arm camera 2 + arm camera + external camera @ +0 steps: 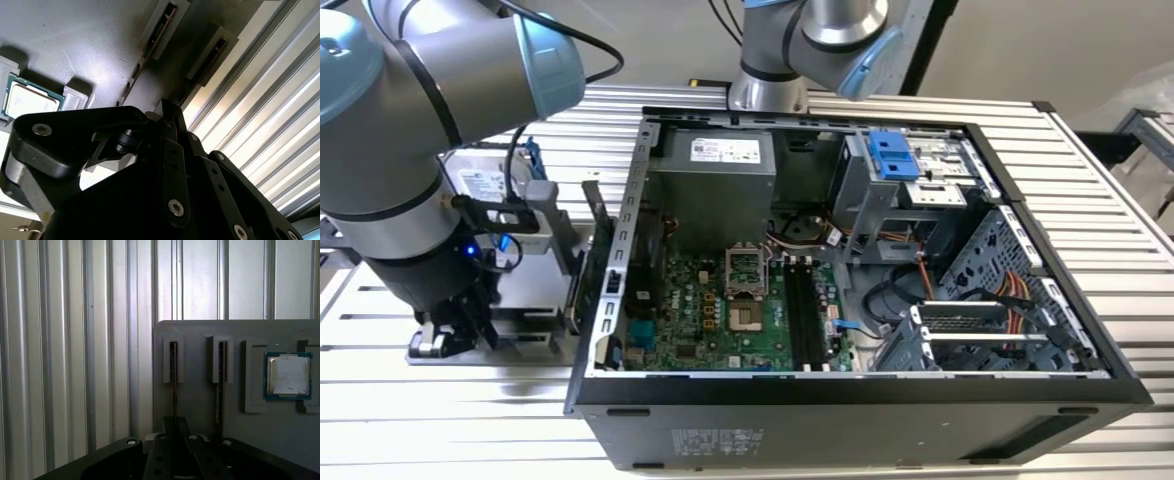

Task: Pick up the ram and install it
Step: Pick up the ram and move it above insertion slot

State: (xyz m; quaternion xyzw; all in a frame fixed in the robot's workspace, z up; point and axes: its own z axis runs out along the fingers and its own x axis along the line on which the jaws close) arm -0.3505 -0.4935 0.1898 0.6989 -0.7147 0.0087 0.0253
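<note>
Since the ram (pixel 173 370) stands on edge in the grey holder (pixel 200 410), beside the case (pixel 854 410) on the exterior view's left, its flat faces are free to grab between the end supports. The gripper (pixel 176 422) looks closed on it, pinching both flat faces partway along. I'd guess it's light and stiff but fragile, so squeeze the faces gently and don't twist. A spare stick (pixel 219 375) sits just beside it.
</note>
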